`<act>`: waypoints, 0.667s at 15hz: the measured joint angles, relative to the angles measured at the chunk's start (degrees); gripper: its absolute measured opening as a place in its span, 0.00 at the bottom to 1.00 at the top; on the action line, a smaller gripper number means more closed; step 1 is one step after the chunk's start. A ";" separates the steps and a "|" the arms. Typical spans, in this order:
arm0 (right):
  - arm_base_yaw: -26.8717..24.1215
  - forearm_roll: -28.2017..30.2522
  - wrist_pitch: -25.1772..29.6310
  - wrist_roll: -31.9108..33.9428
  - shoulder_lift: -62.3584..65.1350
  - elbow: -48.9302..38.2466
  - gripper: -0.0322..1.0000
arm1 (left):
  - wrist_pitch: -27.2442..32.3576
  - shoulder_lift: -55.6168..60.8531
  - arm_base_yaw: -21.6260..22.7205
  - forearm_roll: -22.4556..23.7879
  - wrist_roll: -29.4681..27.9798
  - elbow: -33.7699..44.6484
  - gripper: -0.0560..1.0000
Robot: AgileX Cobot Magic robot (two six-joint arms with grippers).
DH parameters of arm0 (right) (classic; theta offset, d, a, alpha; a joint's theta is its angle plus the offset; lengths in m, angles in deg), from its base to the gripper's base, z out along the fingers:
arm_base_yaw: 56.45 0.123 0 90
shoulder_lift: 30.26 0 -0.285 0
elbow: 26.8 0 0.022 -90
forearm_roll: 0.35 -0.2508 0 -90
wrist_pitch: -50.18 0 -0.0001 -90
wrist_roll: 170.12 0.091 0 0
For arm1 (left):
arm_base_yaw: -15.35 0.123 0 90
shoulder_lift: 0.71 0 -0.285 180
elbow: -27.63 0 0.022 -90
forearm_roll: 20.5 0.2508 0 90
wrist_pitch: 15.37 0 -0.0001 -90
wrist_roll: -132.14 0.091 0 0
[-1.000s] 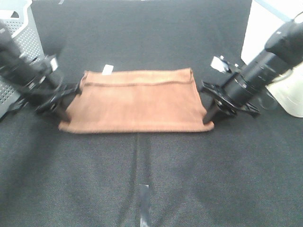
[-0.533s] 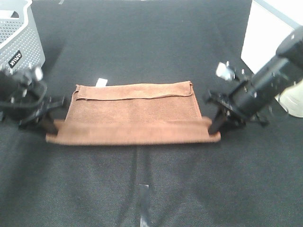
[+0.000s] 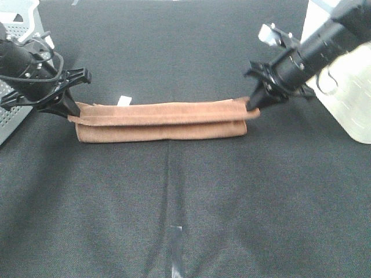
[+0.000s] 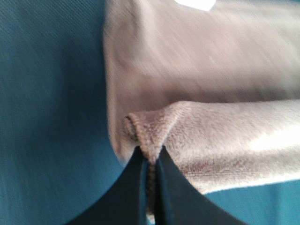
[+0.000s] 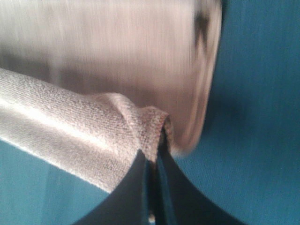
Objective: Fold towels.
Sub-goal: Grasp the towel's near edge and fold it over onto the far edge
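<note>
The left gripper (image 3: 72,112) (image 4: 149,161) is clenched on the left end of the towel (image 3: 162,120) (image 4: 225,140). In the left wrist view its 2 dark fingers (image 4: 124,199) meet almost tip to tip, with a puckered corner of the hem squeezed between them. The right gripper (image 3: 254,106) (image 5: 153,157) grasps the right end in the same way, with a small ridge of cloth (image 5: 70,122) bunched where its 2 fingers (image 5: 133,197) close. Beyond each grip the wrist views are blurred.

The 2 arms slant down and inward, 1 from the desk's left edge and 1 from its right edge. Between the grippers the reddish-brown towel lies as a long narrow band, parallel to the far edge. It sits in the far half of the desk (image 3: 185,202), roughly centred between the left and right edges. The pinched layer lies on top, slightly raised at both ends. A rounded fold shows beneath it along the side facing the near edge. A small white tag (image 3: 123,100) (image 4: 197,3) sticks out from the towel's far side, close to its left end.

A grey perforated basket (image 3: 8,116) stands at the far left corner, behind the left arm. A white bin (image 3: 342,87) stands by the right edge near the far right corner. A short strip of tape (image 3: 177,252) lies at the middle of the near edge.
</note>
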 joint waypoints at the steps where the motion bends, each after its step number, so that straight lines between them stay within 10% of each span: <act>1: 0.00 0.57 0.23 0.63 -2.23 3.09 0.03 | -0.06 -2.01 0.52 -0.06 -0.23 -1.95 0.06; 8: 0.00 1.66 0.92 2.12 -11.75 13.46 0.05 | -2.92 -11.29 0.63 -2.35 -0.17 -11.23 0.06; 10: 0.00 1.95 0.92 2.52 -11.92 13.52 0.35 | -3.09 -11.34 0.63 -2.58 1.03 -11.92 0.25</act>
